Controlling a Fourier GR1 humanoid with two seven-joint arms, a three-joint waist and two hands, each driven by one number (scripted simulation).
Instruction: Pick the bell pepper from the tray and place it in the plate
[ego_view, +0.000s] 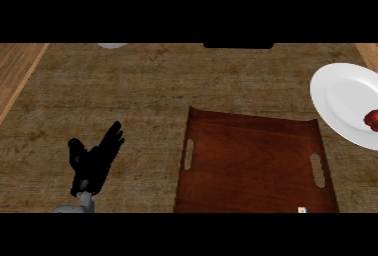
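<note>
A dark red bell pepper (372, 120) lies on the white plate (341, 102) at the right edge of the view, partly cut off by the frame. The brown wooden tray (255, 162) with two slot handles sits in the lower middle and holds a small pale object near its lower right edge. My left hand (94, 159) stands at the lower left, fingers straight and pointing up, open and holding nothing, well left of the tray. My right hand does not show.
A brownish mat covers the counter, with wooden counter strips at the far left (16, 70) and top right. A pale object (112, 45) and a dark object (238, 45) peek in at the top edge.
</note>
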